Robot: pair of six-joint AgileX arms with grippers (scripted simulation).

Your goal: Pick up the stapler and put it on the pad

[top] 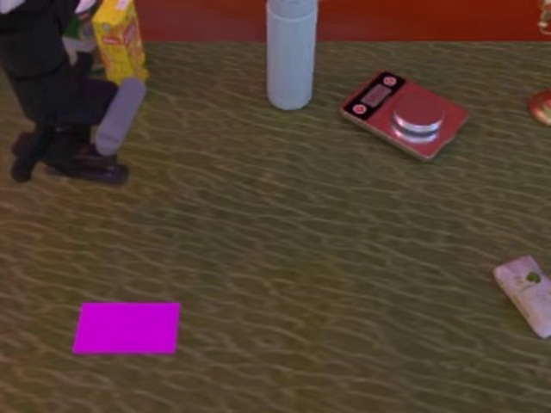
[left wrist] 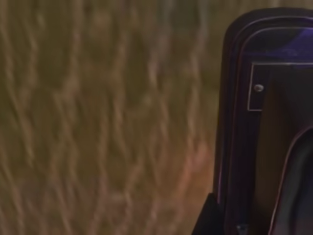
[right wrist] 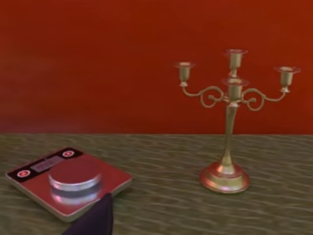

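Stapler (top: 93, 163) under left gripper (top: 60, 159), long axis left-right; pad (top: 127, 328) apart.

No text, brand or number can be read anywhere. The yellow box (top: 120, 39) at eleven o'clock bears a red label too blurred to make out. The red scale (top: 405, 112) shows only round red button marks.

This is a rendered tabletop scene, not a real room: a table (top: 327, 258) with an olive, wavy-patterned surface stands before a flat red wall (right wrist: 98, 58). Loose household goods sit along its far side, with a red scale (top: 405, 114) at right beside a brass candelabrum (right wrist: 230, 122), a pale bottle (top: 290, 53) mid-table and a yellow carton (top: 119, 39) at left.
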